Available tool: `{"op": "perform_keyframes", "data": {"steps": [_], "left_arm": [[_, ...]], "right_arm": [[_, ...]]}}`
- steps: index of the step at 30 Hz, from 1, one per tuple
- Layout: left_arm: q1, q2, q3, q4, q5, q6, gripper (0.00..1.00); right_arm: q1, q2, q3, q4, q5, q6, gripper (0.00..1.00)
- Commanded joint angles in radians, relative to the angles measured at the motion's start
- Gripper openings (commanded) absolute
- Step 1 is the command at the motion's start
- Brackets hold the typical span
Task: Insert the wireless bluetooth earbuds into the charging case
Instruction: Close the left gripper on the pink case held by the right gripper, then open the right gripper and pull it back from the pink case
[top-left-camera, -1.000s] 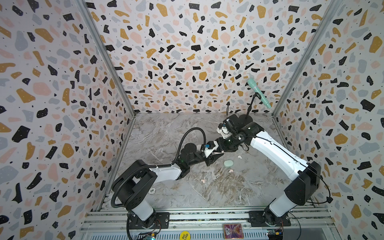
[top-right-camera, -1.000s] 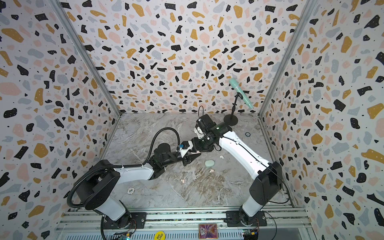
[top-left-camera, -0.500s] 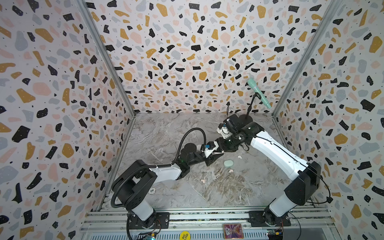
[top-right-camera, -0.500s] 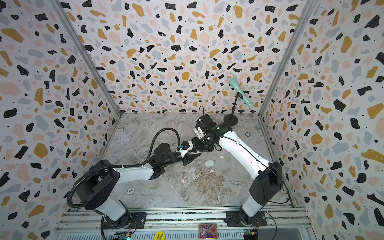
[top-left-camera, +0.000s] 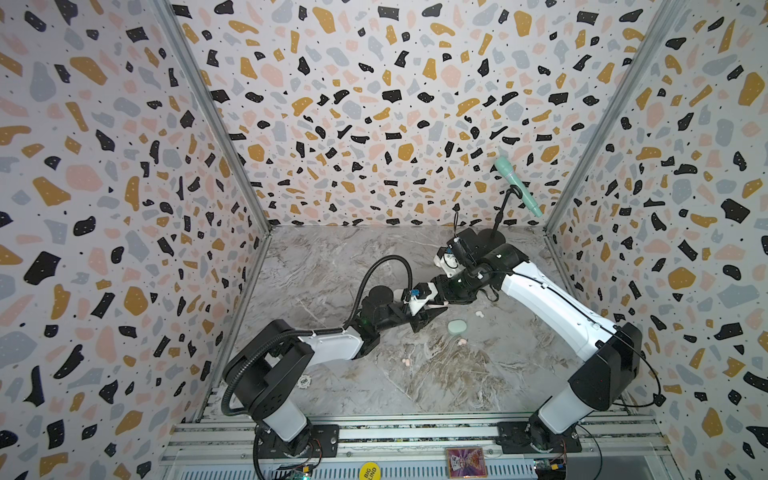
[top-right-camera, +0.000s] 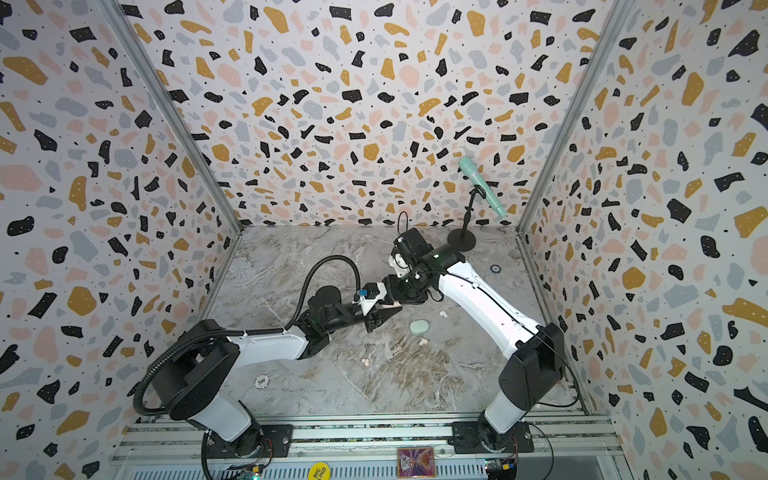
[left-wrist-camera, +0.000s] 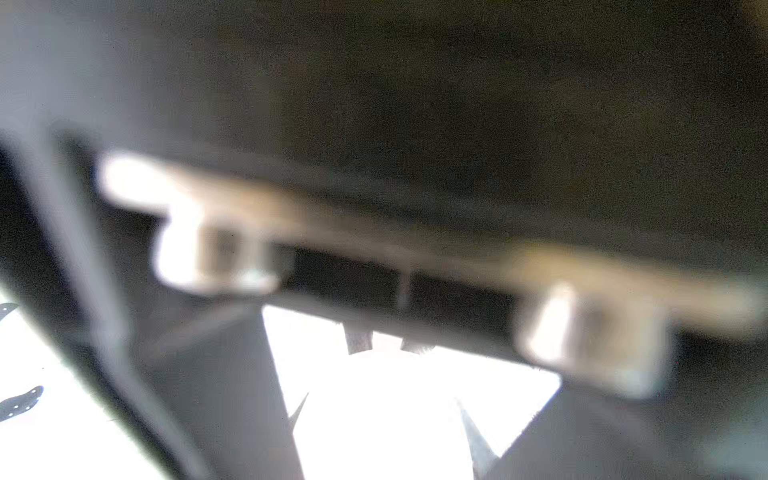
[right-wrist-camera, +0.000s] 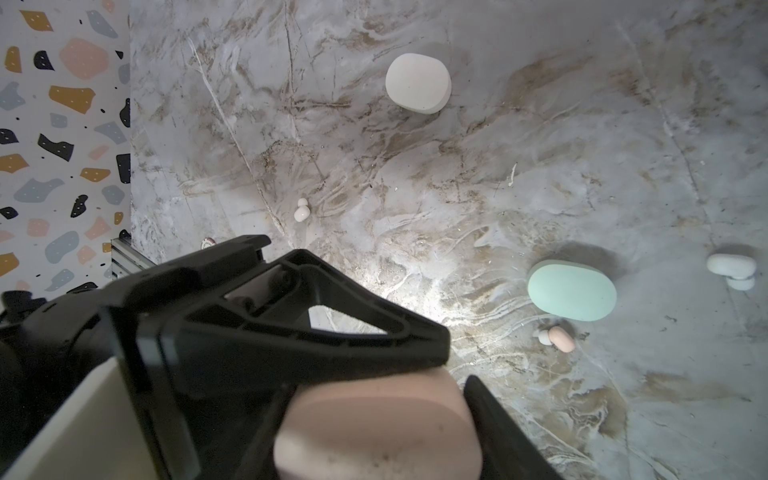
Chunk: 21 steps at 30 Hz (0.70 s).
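Observation:
A pale pink charging case (right-wrist-camera: 376, 428) is held above the floor between the fingers of my right gripper (right-wrist-camera: 374, 419), which is shut on it. My left gripper (top-left-camera: 432, 309) meets it from the other side. One black finger (right-wrist-camera: 299, 332) of the left gripper lies across the case's far end, and its jaws are shut on that end. Loose earbuds lie on the floor: a pink one (right-wrist-camera: 559, 337) beside the closed mint case (right-wrist-camera: 571, 289), a white one (right-wrist-camera: 731, 270) and a pale one (right-wrist-camera: 301, 211). The left wrist view is blurred and washed out.
A closed white case (right-wrist-camera: 417, 83) lies further off on the marble floor. A mint microphone on a black stand (top-left-camera: 517, 187) stands at the back right. A poker chip (top-left-camera: 304, 380) lies near the left arm's base. Terrazzo walls close in three sides.

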<state>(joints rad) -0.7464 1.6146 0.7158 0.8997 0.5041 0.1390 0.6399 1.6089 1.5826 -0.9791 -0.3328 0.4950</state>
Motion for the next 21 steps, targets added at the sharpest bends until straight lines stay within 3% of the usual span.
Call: {"op": "perform_keyframes", "data": {"steps": [1,12,21], "left_arm": [[-0.010,-0.012,0.015,-0.038,0.031,0.030,0.26],[-0.010,-0.016,0.005,-0.039,0.034,0.020,0.22],[-0.011,-0.040,-0.038,-0.023,0.027,-0.018,0.21]], "right_arm": [[-0.001,-0.042,0.046,0.043,-0.032,0.025,0.65],[-0.026,-0.082,0.038,0.023,-0.021,0.025,0.83],[-0.074,-0.167,0.004,-0.002,-0.033,0.025,0.91]]}}
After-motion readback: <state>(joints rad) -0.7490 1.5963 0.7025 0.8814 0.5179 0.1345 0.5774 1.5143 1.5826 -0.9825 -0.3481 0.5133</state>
